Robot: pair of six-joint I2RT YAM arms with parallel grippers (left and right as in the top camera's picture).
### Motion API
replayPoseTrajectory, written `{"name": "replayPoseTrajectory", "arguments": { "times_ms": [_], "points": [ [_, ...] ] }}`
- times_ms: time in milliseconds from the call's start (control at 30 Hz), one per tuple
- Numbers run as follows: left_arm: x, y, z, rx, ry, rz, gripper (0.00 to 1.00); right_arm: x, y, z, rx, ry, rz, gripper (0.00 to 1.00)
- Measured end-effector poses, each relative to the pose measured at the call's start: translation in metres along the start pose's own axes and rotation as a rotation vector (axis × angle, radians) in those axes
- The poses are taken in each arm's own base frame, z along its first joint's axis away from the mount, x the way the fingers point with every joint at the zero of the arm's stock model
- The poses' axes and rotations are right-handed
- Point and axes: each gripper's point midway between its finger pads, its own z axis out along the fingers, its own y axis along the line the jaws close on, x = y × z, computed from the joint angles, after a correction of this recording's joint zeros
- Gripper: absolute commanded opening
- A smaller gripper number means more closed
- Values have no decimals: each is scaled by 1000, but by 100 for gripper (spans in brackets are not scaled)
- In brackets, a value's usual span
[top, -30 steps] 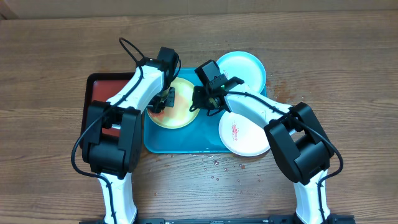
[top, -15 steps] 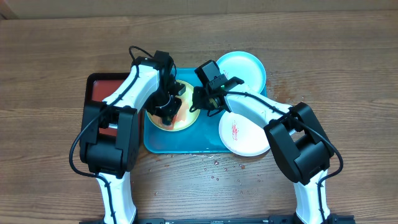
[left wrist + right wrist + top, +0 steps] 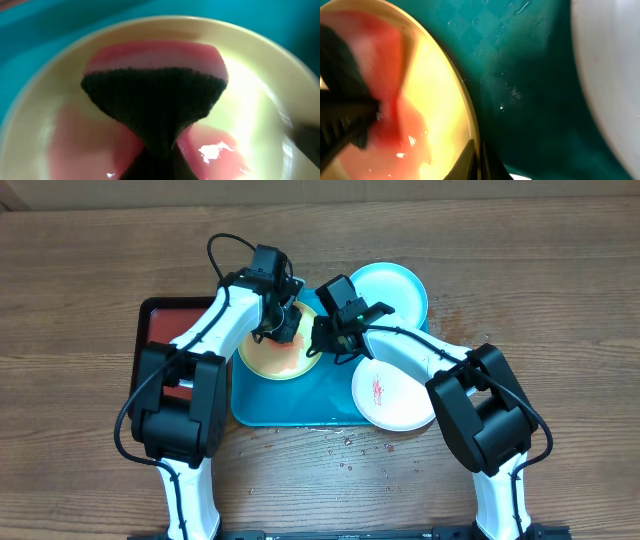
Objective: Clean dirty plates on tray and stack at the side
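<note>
The yellow-green plate, smeared red and wet, lies at the left of the turquoise tray. My left gripper is shut on a pink sponge with a black scouring face, pressed on the far part of this plate. My right gripper is shut on the plate's right rim, which runs between the fingers. The pale blue plate lies at the tray's far right. The white plate, with a red smear, lies at the near right.
A smaller red, black-rimmed tray lies just left of the turquoise tray, partly under my left arm. Water drops lie on the wooden table in front of the tray. The pale blue plate's edge fills the right of the right wrist view.
My left gripper has swept the sponge from the plate's left and near part up to its far edge. The right gripper has kept hold of the rim.
</note>
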Motion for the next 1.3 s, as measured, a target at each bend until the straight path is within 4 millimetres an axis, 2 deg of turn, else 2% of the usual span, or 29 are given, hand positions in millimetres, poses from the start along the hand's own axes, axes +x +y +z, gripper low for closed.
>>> {"name": "replayPoseTrajectory", "arguments": {
  "times_ms": [167, 367, 500, 600, 700, 800, 967, 1033, 1100, 1167, 1233, 1300],
  "points": [
    [8, 29, -3, -175, 18, -179, 4, 2, 3, 1, -9, 6, -3, 4],
    [31, 40, -9, -260, 98, -291, 4, 3, 3, 1, -10, 11, -4, 4],
    [44, 46, -26, -298, 189, -315, 4, 3, 3, 1, -11, 13, -5, 4],
    [25, 52, -51, -310, 178, -340, 4, 4, 3, 0, -11, 14, -4, 4],
    [-8, 61, -96, -311, 98, -387, 4, 4, 3, 0, -10, 16, -4, 4],
    [-32, 71, -141, -308, 14, -426, 4, 4, 3, 0, -11, 16, -5, 4],
    [-33, 81, -192, -317, -17, -466, 4, 4, 3, 0, -11, 15, -4, 4],
    [-31, 81, -201, -318, -15, -470, 4, 4, 4, 0, -12, 15, -3, 12],
    [-30, 80, -207, -317, -17, -470, 4, 3, 5, 1, -19, 13, -5, 15],
    [-29, 80, -209, -317, -15, -470, 4, 4, 7, 1, -23, 13, -13, 11],
    [-28, 80, -209, -318, -10, -470, 4, 4, 7, 1, -18, 12, -15, 4],
    [-29, 80, -209, -318, -12, -472, 4, 5, 5, 1, -11, 14, -4, 4]
  ]
}}
